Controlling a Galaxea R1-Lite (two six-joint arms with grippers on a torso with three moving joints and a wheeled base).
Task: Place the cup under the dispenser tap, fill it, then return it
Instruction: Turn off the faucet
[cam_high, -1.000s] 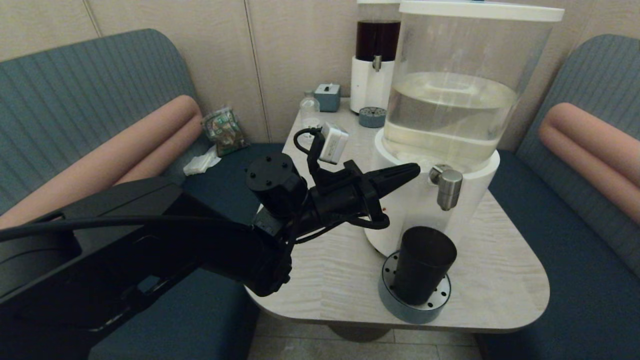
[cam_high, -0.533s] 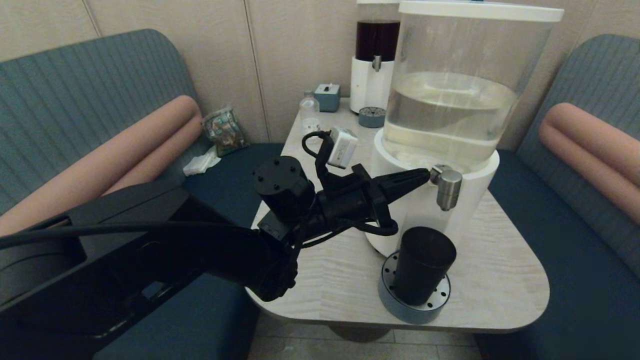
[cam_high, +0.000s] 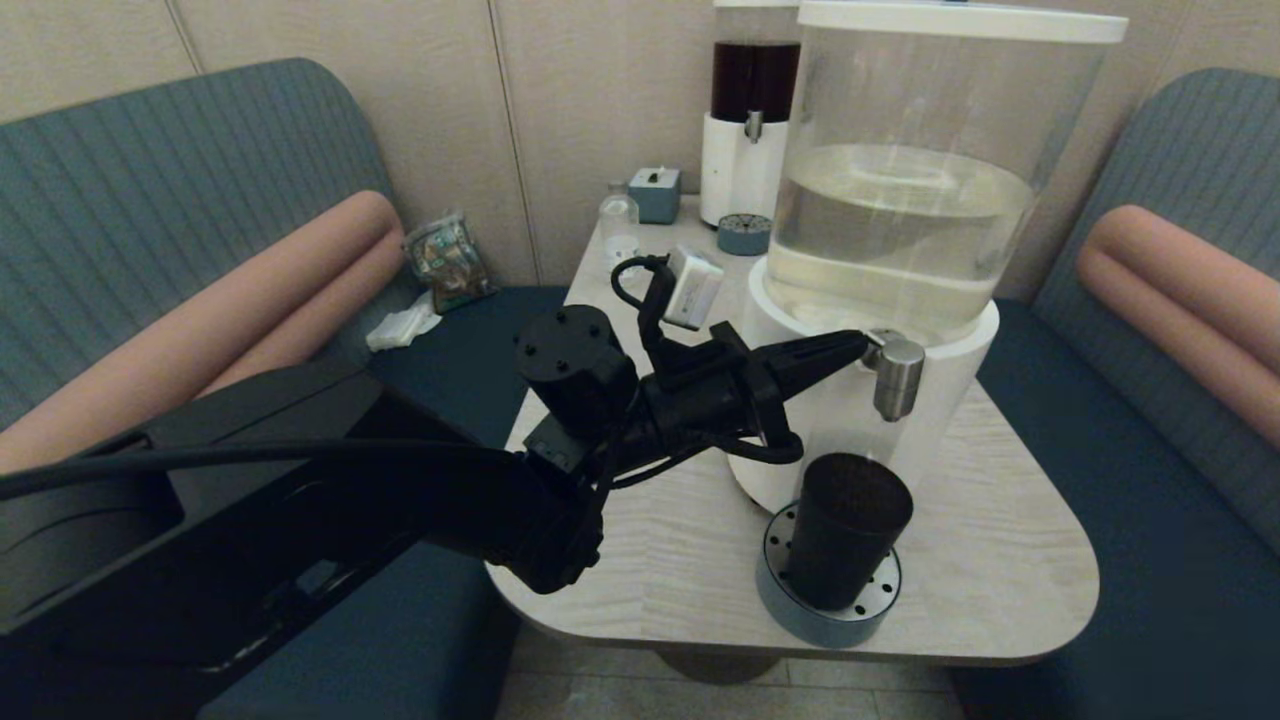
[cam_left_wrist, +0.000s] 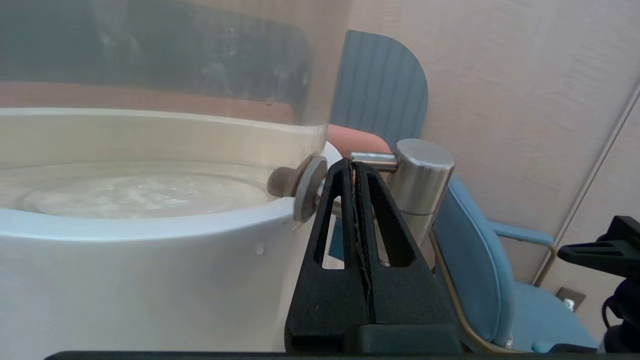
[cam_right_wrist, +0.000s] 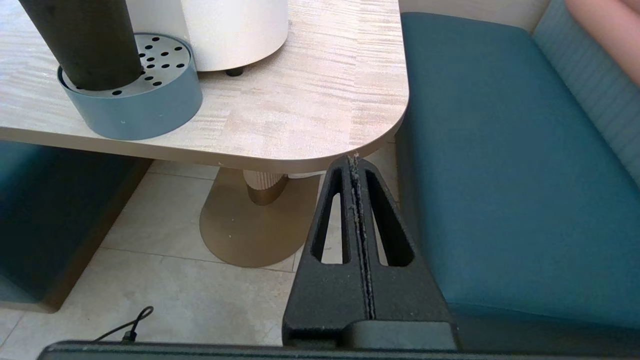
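Note:
The dark cup (cam_high: 847, 530) stands upright on a round blue-grey drip tray (cam_high: 828, 615) at the table's front, straight below the dispenser tap (cam_high: 893, 372). The tap is a brushed-steel spout on the big white-based dispenser (cam_high: 900, 220) of pale liquid. My left gripper (cam_high: 852, 347) is shut and empty, its tip against the tap's horizontal stem (cam_left_wrist: 372, 160), between the steel spout (cam_left_wrist: 422, 185) and the white base (cam_left_wrist: 150, 280). The right gripper (cam_right_wrist: 354, 159) is shut and empty, parked low beside the table's front right corner; the cup (cam_right_wrist: 82, 42) shows at that view's edge.
A smaller dark-liquid dispenser (cam_high: 752, 110) with its own drip tray (cam_high: 744, 234) stands at the table's back. A small clear bottle (cam_high: 618, 222) and a blue-grey box (cam_high: 655, 192) sit beside it. Blue benches (cam_high: 1130, 470) flank the table (cam_high: 1000, 560).
My left arm has advanced to the right, bringing its shut tip from short of the tap up against the tap's stem. The cup has stayed on its tray.

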